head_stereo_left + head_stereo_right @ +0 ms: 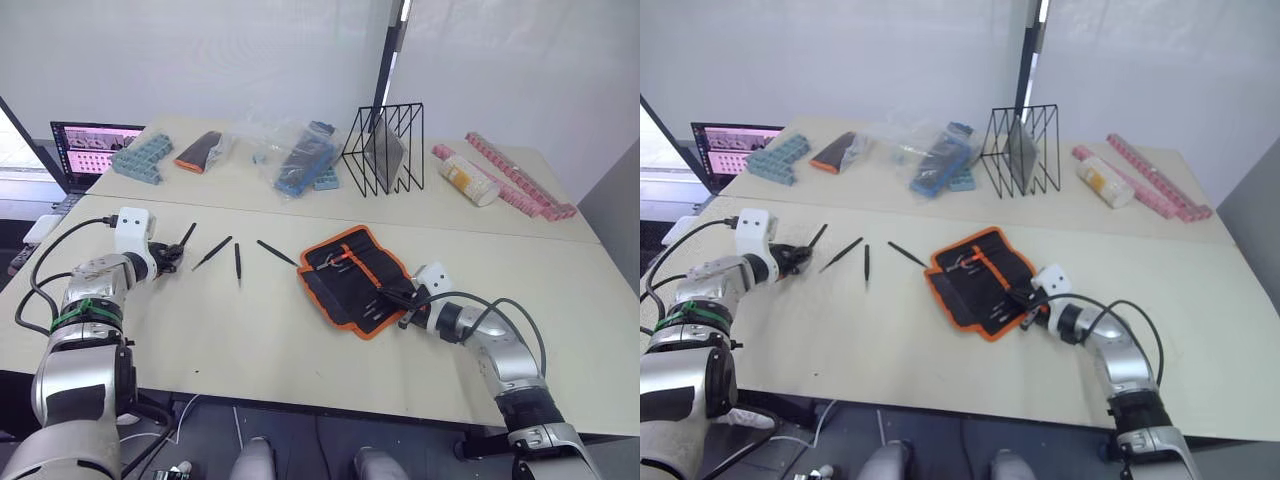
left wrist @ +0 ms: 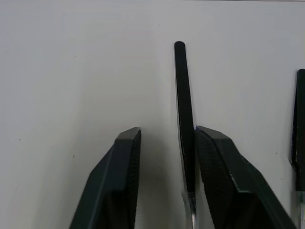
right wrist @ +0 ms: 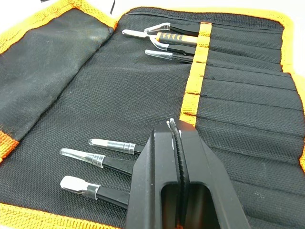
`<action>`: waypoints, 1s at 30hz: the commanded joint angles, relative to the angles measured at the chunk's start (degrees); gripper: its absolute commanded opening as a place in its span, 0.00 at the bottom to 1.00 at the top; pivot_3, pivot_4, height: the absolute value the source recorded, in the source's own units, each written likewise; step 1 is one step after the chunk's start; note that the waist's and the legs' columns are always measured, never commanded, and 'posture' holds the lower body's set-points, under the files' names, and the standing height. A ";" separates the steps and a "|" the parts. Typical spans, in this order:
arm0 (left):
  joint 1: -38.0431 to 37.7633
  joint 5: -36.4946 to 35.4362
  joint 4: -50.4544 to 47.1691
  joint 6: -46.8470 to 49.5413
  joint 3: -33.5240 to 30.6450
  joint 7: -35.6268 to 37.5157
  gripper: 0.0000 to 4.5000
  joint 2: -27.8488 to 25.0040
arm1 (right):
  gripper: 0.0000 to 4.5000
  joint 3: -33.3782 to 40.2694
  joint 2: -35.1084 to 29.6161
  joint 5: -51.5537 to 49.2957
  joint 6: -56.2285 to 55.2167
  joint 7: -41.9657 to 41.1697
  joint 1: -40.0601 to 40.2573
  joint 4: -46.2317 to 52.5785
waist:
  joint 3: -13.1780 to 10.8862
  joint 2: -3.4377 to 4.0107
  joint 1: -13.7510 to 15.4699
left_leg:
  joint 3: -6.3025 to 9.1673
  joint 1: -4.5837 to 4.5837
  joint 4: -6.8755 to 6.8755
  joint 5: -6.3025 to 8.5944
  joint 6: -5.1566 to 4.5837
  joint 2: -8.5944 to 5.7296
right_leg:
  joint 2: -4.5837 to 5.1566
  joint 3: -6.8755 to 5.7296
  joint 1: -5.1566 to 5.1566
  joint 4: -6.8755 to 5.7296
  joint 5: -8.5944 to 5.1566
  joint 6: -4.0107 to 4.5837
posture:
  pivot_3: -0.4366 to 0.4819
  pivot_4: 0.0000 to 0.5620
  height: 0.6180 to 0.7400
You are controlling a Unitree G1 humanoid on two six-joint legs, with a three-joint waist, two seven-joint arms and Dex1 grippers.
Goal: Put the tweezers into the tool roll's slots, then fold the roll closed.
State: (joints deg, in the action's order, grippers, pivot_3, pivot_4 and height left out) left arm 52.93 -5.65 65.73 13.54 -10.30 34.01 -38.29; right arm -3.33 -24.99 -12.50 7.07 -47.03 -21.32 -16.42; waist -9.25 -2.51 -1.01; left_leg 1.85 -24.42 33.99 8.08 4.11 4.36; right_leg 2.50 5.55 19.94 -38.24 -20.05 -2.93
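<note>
Pale bench (image 1: 300, 350) under white walls, cluttered along the far edge. Tool roll (image 1: 352, 277) lay open right of centre, several capped tweezers already tucked in its slots (image 3: 238, 102). Right hand (image 3: 174, 128) was low over the roll, fingers pressed together on a thin fold of its black fabric. Left hand (image 2: 164, 136) spread around one loose tweezer (image 2: 183, 105), its shaft touching one finger (image 2: 217, 157); three more tweezers (image 1: 237, 261) scattered between hand and roll. Likely trouble: off-centre contact could roll or flick the thin sliver aside on closing, or lift it crooked. No readable brand or writing anywhere.
</note>
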 commanded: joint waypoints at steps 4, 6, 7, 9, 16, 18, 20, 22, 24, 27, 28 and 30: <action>-0.09 -0.07 0.68 -1.81 -1.10 -2.05 0.00 0.09 | 0.00 -1.07 -0.05 1.97 2.43 0.92 1.38 -2.41 | 0.00 0.00 0.12 | 0.00 0.00 0.00 0.00 0.00 0.00 | 0.00 0.00 0.00 0.00 0.00 0.00 | 0.48 0.27 0.95; -0.77 -0.33 -0.77 -2.35 -1.51 -1.75 0.00 -0.57 | 0.00 -1.07 -0.02 1.96 2.46 1.05 1.40 -2.36 | 0.00 0.00 0.10 | 0.00 0.00 0.00 0.00 0.00 0.00 | -0.01 0.00 0.01 -0.01 0.00 0.00 | 0.48 0.27 0.95; -1.06 -0.39 -1.67 -2.48 -1.57 -1.55 0.00 -0.85 | 0.00 -1.05 -0.06 1.91 2.44 1.06 1.38 -2.40 | 0.00 0.00 0.07 | 0.00 0.00 0.00 0.00 0.00 0.00 | -0.01 0.00 0.01 -0.01 0.00 0.00 | 0.48 0.27 0.95; -1.49 -0.75 -3.54 -2.26 -1.75 -0.79 0.00 -1.28 | 0.00 -1.07 -0.13 1.81 2.42 1.11 1.33 -2.47 | 0.00 0.00 0.00 | 0.00 0.00 -0.01 0.00 0.00 0.01 | -0.01 0.00 0.02 -0.02 0.00 0.00 | 0.48 0.27 0.95; -5.15 -4.33 -22.86 5.39 -0.77 6.89 0.00 -1.51 | 0.00 -0.29 -0.51 1.09 2.90 1.06 0.51 -1.92 | 0.00 0.00 0.08 | 0.00 -0.10 -0.01 -0.02 0.04 0.01 | -0.01 0.00 0.09 -0.07 0.00 0.01 | 0.48 0.27 0.95; -7.82 -8.28 -34.30 10.86 -0.57 10.50 0.00 -0.54 | 0.00 0.42 -0.75 0.48 3.51 1.14 0.20 -0.64 | -0.01 0.01 0.11 | 0.00 -0.13 0.00 -0.03 0.05 0.01 | -0.01 0.00 0.09 -0.07 0.00 0.01 | 0.48 0.27 0.95; -10.37 -10.58 -44.02 15.41 0.27 12.18 0.00 -0.21 | 0.00 1.17 -0.77 -0.30 4.44 1.41 0.08 0.75 | -0.01 0.01 0.19 | 0.00 -0.18 0.00 -0.03 0.05 0.01 | 0.00 0.00 0.09 -0.09 0.01 0.01 | 0.48 0.27 0.95; -11.79 -13.43 -52.99 21.71 1.63 13.03 0.00 0.23 | 0.00 1.47 -1.13 -0.42 5.26 1.59 0.27 2.28 | -0.03 0.03 0.21 | 0.01 -0.21 0.00 -0.03 0.05 0.01 | 0.00 0.01 0.12 -0.12 0.01 0.02 | 0.48 0.27 0.95; -12.16 -15.68 -59.36 27.02 3.50 14.00 0.00 0.46 | 0.00 1.82 -1.37 -0.69 5.95 1.74 0.58 3.66 | -0.04 0.06 0.21 | 0.03 -0.24 0.01 -0.03 0.05 0.01 | 0.00 0.01 0.17 -0.18 0.01 0.02 | 0.48 0.27 0.95; -11.05 -17.49 -64.58 33.22 7.03 15.05 0.00 0.64 | 0.00 2.76 -1.28 -1.16 6.22 2.19 1.08 4.59 | -0.08 0.11 0.23 | 0.04 -0.28 0.01 -0.03 0.04 -0.01 | 0.00 0.02 0.19 -0.17 0.01 0.01 | 0.48 0.27 0.95; -10.36 -17.62 -65.46 34.98 8.35 15.07 0.00 0.81 | 0.00 3.47 -0.98 -1.78 6.38 2.50 1.21 4.78 | -0.10 0.15 0.24 | 0.04 -0.28 0.01 -0.03 0.04 -0.03 | 0.00 0.03 0.19 -0.17 0.01 0.01 | 0.48 0.27 0.95; -8.47 -17.55 -65.60 38.20 10.45 13.91 0.00 1.90 | 0.00 4.85 -0.42 -3.02 6.60 3.10 1.46 5.07 | -0.17 0.24 0.26 | 0.06 -0.31 0.04 -0.03 0.04 -0.04 | 0.00 0.03 0.20 -0.17 0.01 0.01 | 0.48 0.27 0.95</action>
State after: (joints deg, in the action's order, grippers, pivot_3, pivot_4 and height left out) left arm 41.96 -22.60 2.01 49.18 -0.78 48.55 -36.79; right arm -1.09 -25.26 -14.36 13.02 -45.17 -20.66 -11.97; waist -9.42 -2.27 -0.75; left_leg 1.92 -24.74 34.03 8.05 4.15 4.32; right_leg 2.50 5.58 20.14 -38.40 -20.05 -2.92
